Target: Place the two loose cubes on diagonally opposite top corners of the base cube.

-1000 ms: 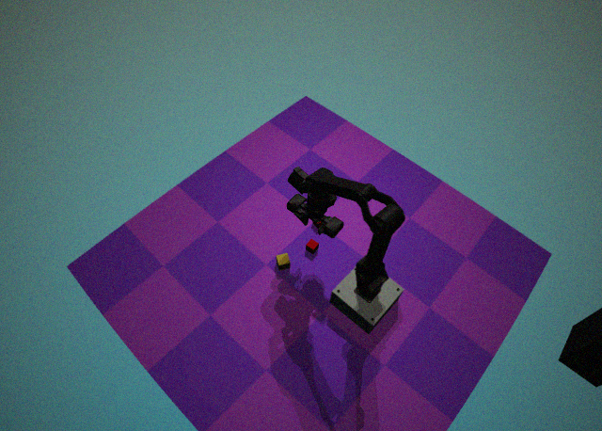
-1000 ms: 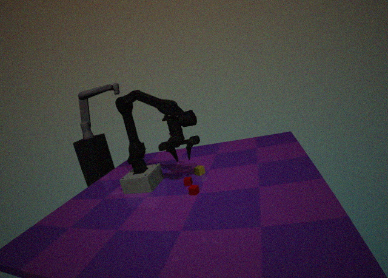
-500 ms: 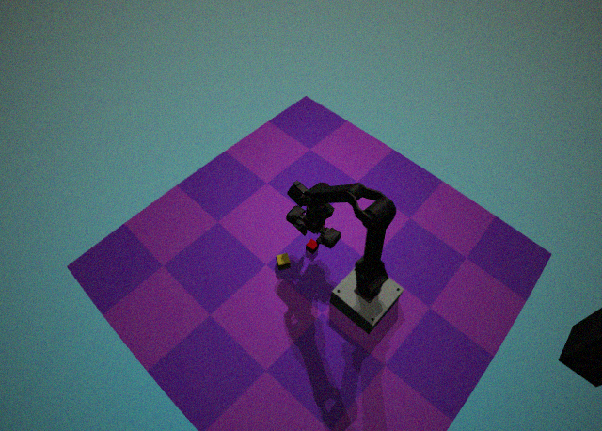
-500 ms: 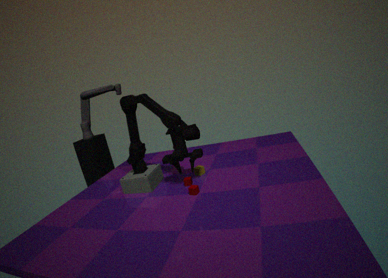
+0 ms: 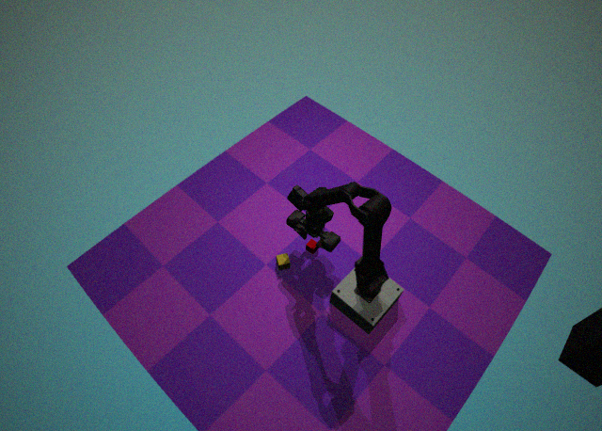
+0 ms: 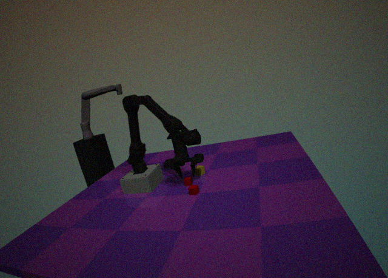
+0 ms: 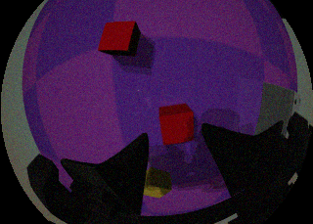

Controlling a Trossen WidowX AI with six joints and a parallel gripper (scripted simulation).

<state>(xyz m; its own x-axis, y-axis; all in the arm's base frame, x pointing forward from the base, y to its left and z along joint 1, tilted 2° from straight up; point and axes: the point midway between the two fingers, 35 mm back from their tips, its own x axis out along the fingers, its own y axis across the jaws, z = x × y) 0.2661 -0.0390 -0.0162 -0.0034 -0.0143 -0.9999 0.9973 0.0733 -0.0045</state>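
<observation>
My gripper [image 5: 314, 236] [image 6: 188, 170] [image 7: 175, 149] is open and points down, low over the purple checkered floor [image 5: 194, 271]. A red cube [image 5: 310, 245] [image 6: 187, 181] [image 7: 176, 124] lies on the floor right below it, in line with the gap between the fingers; the fingers do not touch it. A second red cube [image 6: 193, 189] [image 7: 119, 36] lies a short way off; in the top view the arm hides it. A yellow cube [image 5: 282, 260] [image 6: 199, 170] [image 7: 156, 183] sits on the floor on the other side, close to one finger.
The arm stands on a grey plinth [image 5: 367, 305] [image 6: 142, 181] near the cubes. A black box [image 5: 583, 348] [image 6: 94, 162] with a grey post stands off the floor's edge.
</observation>
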